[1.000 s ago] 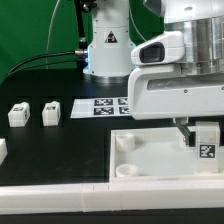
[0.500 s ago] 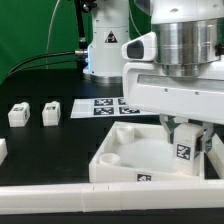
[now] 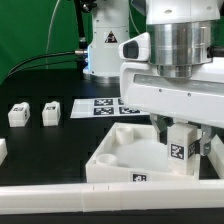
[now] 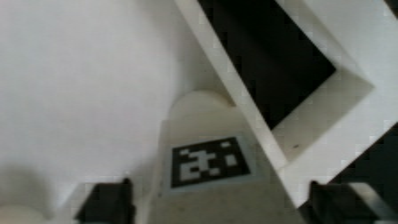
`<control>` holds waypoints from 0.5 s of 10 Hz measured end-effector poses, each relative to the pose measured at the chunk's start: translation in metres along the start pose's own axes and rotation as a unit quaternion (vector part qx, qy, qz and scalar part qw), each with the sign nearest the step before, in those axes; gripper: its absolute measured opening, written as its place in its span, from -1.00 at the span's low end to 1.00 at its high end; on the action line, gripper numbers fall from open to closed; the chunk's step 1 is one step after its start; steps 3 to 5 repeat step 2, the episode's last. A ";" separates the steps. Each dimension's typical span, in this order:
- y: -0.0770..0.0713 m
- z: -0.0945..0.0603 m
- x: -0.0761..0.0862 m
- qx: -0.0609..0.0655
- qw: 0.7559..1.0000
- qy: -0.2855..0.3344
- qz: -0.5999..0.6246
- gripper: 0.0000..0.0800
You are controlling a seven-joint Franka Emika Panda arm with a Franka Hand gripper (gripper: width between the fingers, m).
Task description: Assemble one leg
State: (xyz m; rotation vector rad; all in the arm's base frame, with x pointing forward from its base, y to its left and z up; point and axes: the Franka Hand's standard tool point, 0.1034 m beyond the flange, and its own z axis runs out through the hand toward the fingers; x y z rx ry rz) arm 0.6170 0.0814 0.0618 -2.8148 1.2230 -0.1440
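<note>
My gripper point(image 3: 184, 150) is open around the leg point(image 3: 180, 147), a small white block with a black-and-white tag facing the camera. The leg is upright over the near right part of the large white tray point(image 3: 112, 152), low between the tray's walls. In the wrist view the leg point(image 4: 210, 150) runs down between the two dark fingers point(image 4: 111, 200), with the tray's floor and raised rim point(image 4: 249, 95) beneath. I cannot tell whether the leg's lower end touches the tray. Two more small white tagged blocks point(image 3: 18, 114) point(image 3: 51, 112) stand on the black table at the exterior view's left.
The marker board point(image 3: 103, 107) lies behind the tray, in front of the robot base point(image 3: 105, 50). A long white rail point(image 3: 60, 197) runs along the table's near edge. A white piece point(image 3: 3, 150) shows at the exterior view's left edge.
The gripper with the leg moved toward the exterior view's left. The tray shifted left and turned with it. The last half second shows only a slight further shift.
</note>
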 end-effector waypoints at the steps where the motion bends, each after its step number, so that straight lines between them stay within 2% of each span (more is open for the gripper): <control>1: 0.000 0.000 0.000 0.000 1.000 0.000 -0.001 0.49; 5: 0.000 0.000 0.000 0.000 1.000 0.000 -0.001 0.49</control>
